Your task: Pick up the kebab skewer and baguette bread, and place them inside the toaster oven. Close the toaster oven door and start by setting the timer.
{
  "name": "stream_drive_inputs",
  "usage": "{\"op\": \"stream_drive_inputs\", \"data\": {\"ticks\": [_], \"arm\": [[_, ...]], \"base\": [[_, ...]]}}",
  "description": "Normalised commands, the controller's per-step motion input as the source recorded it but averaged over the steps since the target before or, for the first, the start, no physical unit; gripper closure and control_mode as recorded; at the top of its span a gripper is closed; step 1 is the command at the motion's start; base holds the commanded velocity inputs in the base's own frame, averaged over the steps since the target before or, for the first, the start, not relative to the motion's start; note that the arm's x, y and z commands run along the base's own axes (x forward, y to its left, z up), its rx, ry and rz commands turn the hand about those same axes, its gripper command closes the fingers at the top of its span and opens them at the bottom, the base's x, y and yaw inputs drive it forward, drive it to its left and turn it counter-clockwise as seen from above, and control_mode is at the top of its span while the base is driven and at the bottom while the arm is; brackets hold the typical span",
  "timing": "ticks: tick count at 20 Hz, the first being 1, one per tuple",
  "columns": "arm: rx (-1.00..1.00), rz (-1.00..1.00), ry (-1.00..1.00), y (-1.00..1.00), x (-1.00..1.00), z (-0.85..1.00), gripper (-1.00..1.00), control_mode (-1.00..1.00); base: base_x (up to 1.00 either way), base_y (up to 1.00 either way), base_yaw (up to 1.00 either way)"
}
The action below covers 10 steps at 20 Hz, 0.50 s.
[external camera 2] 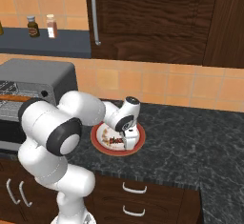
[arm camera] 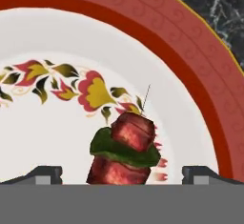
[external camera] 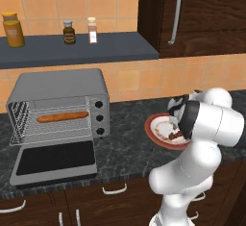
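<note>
While the baguette bread (external camera: 62, 117) already lies in the toaster oven (external camera: 60, 106), my spread fingers (arm camera: 122, 173) straddle the kebab skewer (arm camera: 125, 149) on the plate (arm camera: 190, 70); next, pinching it.

The white arm (external camera 2: 62, 137) rose from its base, folded at a dark-jointed elbow, and reached forward and down, with its wrist bent so the hand pointed straight downward. The gripper (arm camera: 122, 173) hung low with its jaws spread wide apart, the two dark fingertips (arm camera: 46, 174) standing well separated and holding nothing between them.
</note>
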Motion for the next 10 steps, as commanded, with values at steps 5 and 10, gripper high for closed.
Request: {"op": "stream_drive_inputs", "data": {"ticks": [5,10], "arm": [[0.00,0.00,0.00,0.00,0.20,-0.08,-1.00,-1.00],[0.00,0.00,0.01,0.00,0.04,-0.22,1.00,-1.00]], "base": [[0.00,0.00,0.00],[0.00,0.00,0.00]]}}
